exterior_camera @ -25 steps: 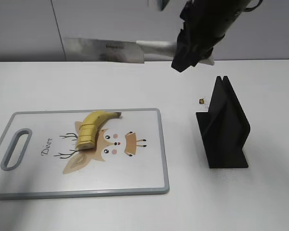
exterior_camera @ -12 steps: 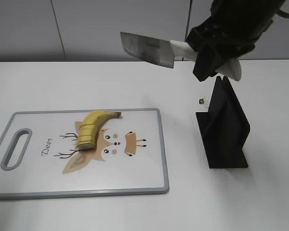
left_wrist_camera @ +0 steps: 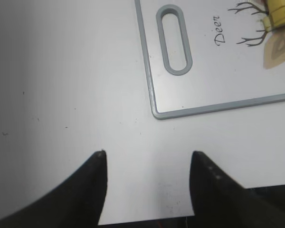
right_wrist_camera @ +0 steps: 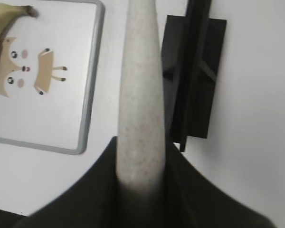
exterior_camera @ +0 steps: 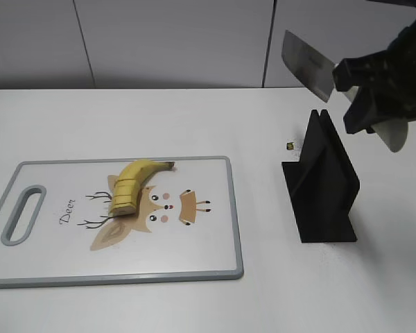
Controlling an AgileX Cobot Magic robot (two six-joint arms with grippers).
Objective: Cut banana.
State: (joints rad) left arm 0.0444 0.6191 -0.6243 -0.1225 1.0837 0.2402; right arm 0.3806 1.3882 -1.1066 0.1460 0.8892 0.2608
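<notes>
The word "Deer" stands in script on the cutting board [exterior_camera: 208, 257] beside its handle slot

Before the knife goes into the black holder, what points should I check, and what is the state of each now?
1. Right gripper shut on the knife handle: ok.
2. Blade lined up with the black holder slot: not ok, it hangs tilted above the holder's top.
3. Holder upright, slot free: ok.
4. Banana on the cutting board, thick end sliced, away from the blade: ok.
5. Left gripper open, over bare table beside the board's handle end: ok.
6. Small dark bit beside the holder: cannot tell what it is.
</notes>
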